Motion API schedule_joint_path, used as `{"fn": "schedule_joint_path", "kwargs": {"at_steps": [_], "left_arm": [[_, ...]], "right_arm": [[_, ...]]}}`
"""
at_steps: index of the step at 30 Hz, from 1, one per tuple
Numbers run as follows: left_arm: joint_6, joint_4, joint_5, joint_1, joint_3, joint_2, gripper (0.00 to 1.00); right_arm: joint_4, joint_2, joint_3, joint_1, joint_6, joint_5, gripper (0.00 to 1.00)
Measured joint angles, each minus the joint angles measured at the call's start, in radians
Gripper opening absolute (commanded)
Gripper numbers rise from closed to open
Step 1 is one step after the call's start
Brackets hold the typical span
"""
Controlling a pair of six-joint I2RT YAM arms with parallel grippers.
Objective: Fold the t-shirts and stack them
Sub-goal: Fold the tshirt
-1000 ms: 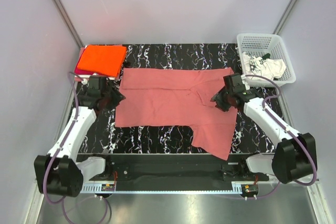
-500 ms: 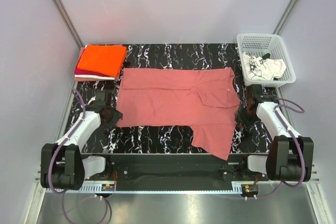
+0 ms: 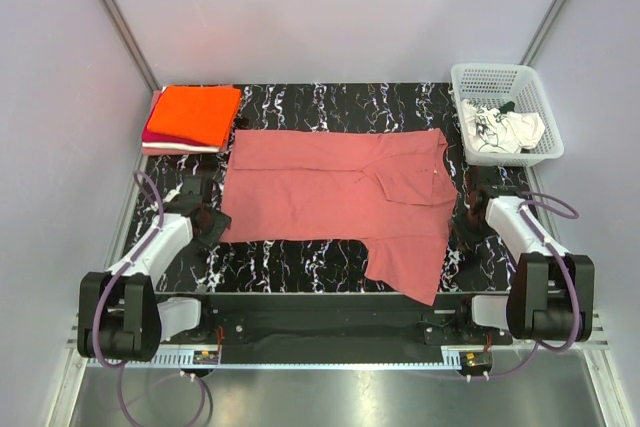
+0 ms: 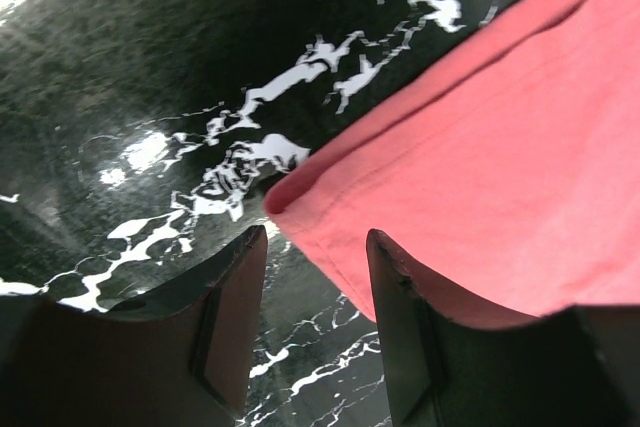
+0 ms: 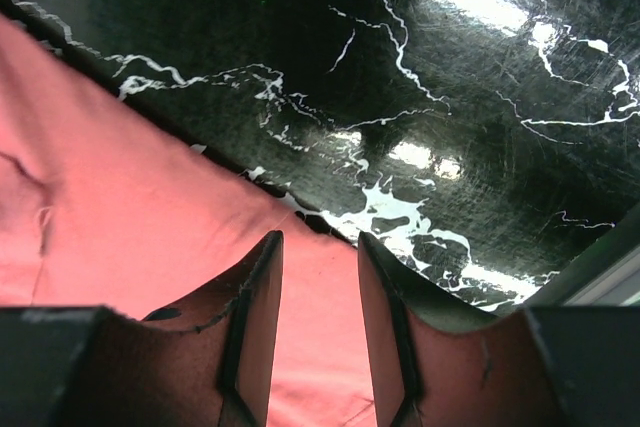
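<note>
Top view: a plain rose-red cloth t-shirt (image 3: 335,192) lies spread across the middle of the black marbled table (image 3: 330,97). The step in hand looks like the first fold.

Left wrist: the left hand (image 4: 315,252), narrowly parted and empty, faces the shirt's near-left corner.

Right wrist: the right hand (image 5: 318,247), more narrowly parted and empty, sits over the shirt's right edge.

Next, both should pinch the cloth.

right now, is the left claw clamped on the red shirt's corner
No: the left claw stands open, and the corner of the rose-red shirt lies free on the table.
</note>
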Motion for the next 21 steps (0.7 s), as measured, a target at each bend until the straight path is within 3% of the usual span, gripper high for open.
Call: {"fn": "schedule_joint_path", "kwargs": {"at_steps": [16, 21], "left_arm": [[-0.015, 0.024, -0.014, 0.0, -0.001, 0.048, 0.5], [-0.023, 0.034, -0.014, 0.0, -0.002, 0.054, 0.48]], "right_arm": [[0.124, 0.018, -0.086, 0.0, 0.026, -0.068, 0.43], [0.138, 0.018, -0.093, 0.0, 0.026, -0.071, 0.39]]}}
